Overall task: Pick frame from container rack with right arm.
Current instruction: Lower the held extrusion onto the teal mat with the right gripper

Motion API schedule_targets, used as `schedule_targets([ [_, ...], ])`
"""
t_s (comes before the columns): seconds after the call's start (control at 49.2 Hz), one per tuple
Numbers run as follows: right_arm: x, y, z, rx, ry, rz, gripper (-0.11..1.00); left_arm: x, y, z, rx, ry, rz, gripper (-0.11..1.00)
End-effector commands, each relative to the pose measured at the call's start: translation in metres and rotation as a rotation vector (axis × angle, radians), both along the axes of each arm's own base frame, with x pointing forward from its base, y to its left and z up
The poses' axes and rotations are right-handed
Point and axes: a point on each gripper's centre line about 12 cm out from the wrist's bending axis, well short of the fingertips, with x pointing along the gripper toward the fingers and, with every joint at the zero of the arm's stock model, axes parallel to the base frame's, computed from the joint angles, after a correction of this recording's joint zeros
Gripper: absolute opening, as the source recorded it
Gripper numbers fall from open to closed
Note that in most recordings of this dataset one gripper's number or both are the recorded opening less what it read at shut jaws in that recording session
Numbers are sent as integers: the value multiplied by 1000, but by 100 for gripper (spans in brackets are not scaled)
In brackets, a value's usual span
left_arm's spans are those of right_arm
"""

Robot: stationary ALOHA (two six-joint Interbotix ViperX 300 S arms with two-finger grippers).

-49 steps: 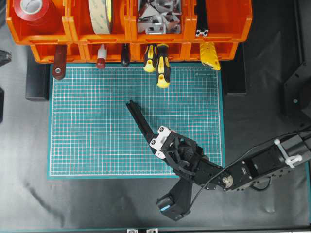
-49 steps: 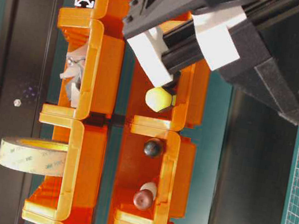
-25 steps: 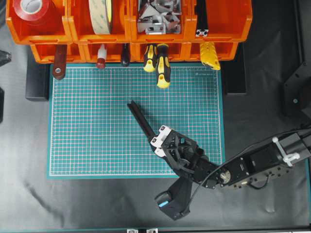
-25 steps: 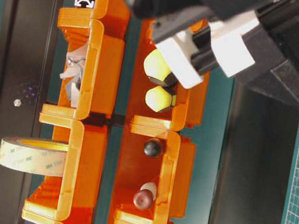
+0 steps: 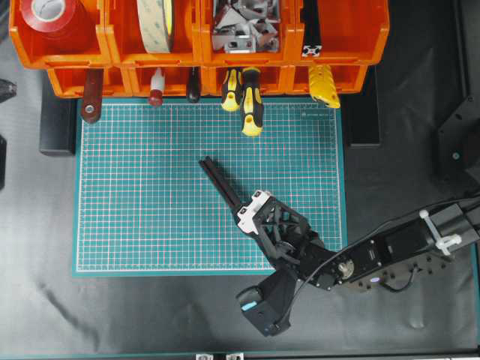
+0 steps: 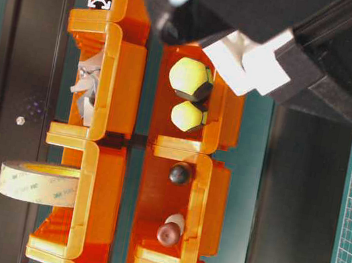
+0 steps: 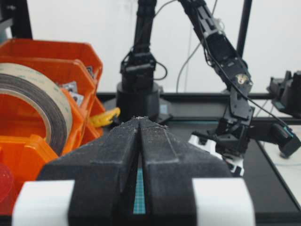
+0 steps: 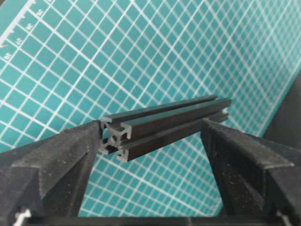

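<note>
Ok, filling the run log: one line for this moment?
right gripper: frame between fingers, over cutting mat, grip unclear | left gripper: shut, empty
</note>
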Motion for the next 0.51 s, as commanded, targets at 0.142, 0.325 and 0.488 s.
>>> schedule_targets([
  [0.142,1,0,6,93,-6,-48,82,0,-1,9,-3,-20,-4,0],
  [0.325,1,-3,5,208,4,-122,83,-2,-1,12,-3,-31,-4,0],
  [0.488,-2,-5,3,272,6,-180,84,-2,-1,9,-3,-12,-8,0],
])
